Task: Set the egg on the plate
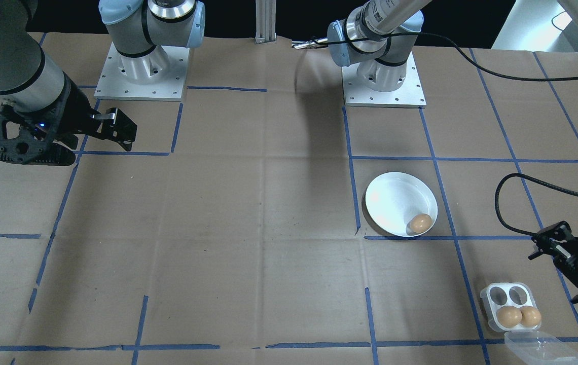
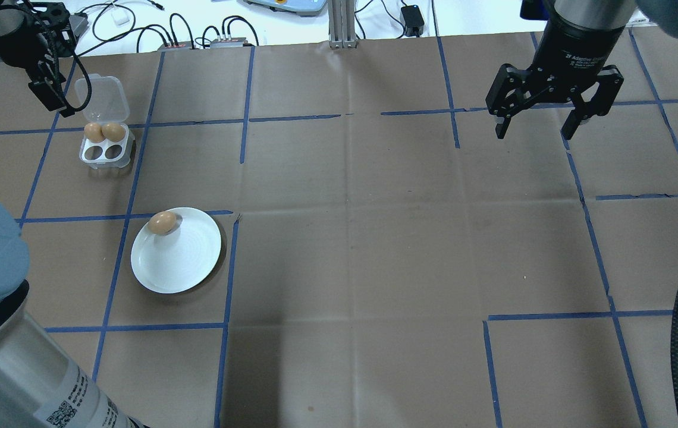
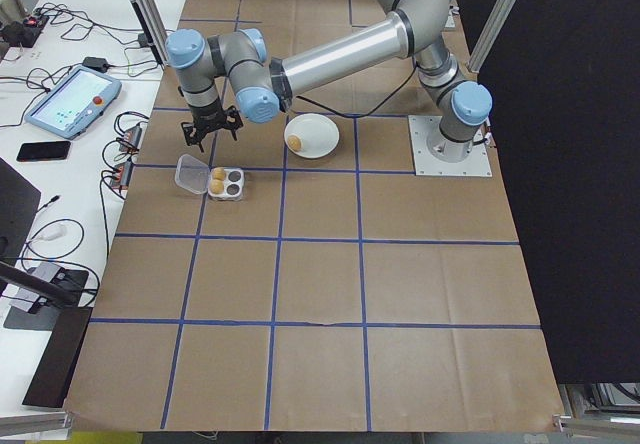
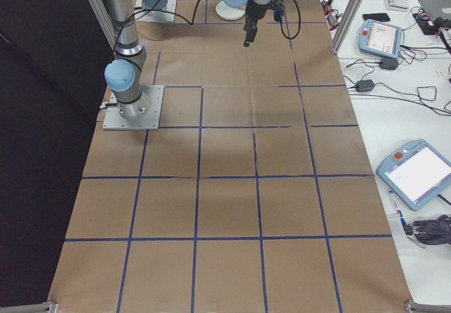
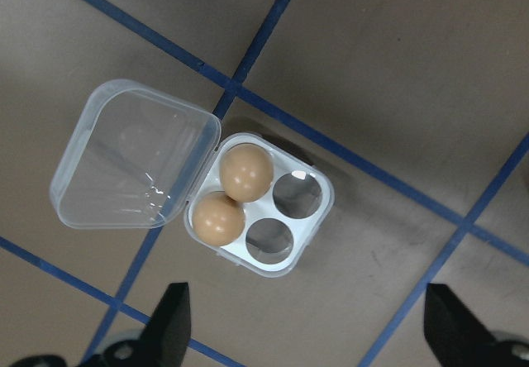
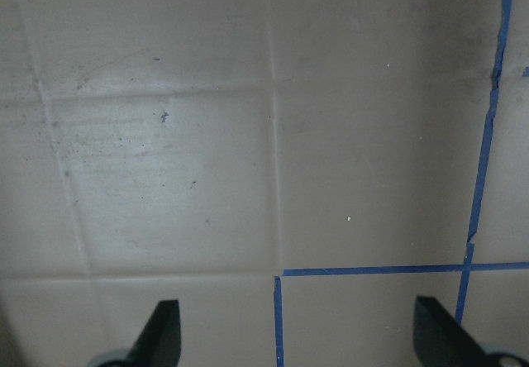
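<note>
My left gripper (image 2: 53,89) hangs spread and empty above the egg tray (image 2: 106,151) — two eggs (image 2: 104,131) in its far holes — the plate (image 2: 184,261) nearer me carries one egg (image 2: 162,222) seemingly at its far rim, and far right my right gripper (image 2: 534,126) gapes empty.

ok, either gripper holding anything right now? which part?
Nothing held. Left gripper open above the white four-hole egg tray; right gripper open over bare table.

Three eggs are showing: one egg (image 2: 162,222) lying on the single plate (image 2: 184,261), two sitting in the one egg tray (image 2: 106,152).
</note>
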